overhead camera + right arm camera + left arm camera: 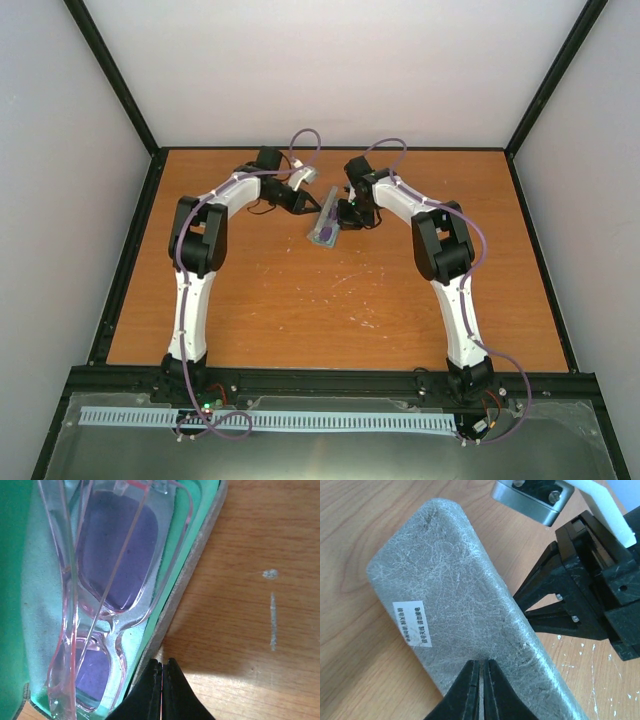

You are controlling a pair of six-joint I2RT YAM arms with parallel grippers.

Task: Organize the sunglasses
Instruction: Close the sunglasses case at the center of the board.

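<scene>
The sunglasses (117, 555), pink translucent frame with purple lenses, lie folded inside the open grey case on a pale cloth (42, 610) over its green lining. In the top view they show as a purple streak (324, 232) in the case (316, 222) at table centre-back. My right gripper (161, 663) is shut and empty, its tips at the case's grey rim (192, 565); it is also in the top view (341, 214). My left gripper (481, 666) is shut, its tips against the outside of the case's grey lid (465, 595), which bears a white sticker (412, 623); it is also in the top view (311, 207).
The orange wooden table (330, 300) is boxed in by black rails and white walls. In the left wrist view the right arm's black gripper body (585, 600) stands just beyond the lid. White scuff marks (272, 615) dot the wood.
</scene>
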